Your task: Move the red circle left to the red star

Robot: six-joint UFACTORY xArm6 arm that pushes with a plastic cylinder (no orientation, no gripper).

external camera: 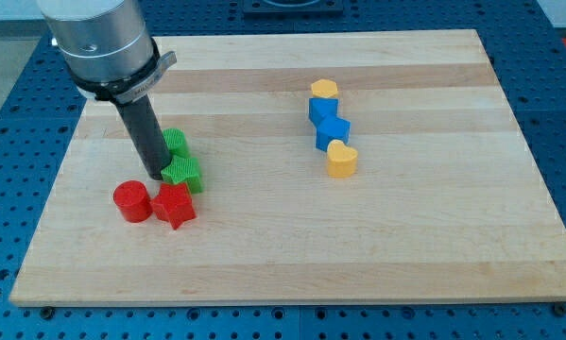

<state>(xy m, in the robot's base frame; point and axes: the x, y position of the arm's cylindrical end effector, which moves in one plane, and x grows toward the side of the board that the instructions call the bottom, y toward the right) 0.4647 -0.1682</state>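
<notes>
The red circle (131, 201) lies on the wooden board (292, 236) at the view's lower left. It touches the left side of the red star (174, 204). My tip (160, 177) rests on the board just above the gap between the two red blocks. It stands against the left edge of the green star (183, 174).
A second green block (175, 144) sits just above the green star, partly behind the rod. At the view's middle right runs a chain: yellow hexagon (324, 90), blue block (320, 110), blue cube (334, 129), yellow heart (340, 159).
</notes>
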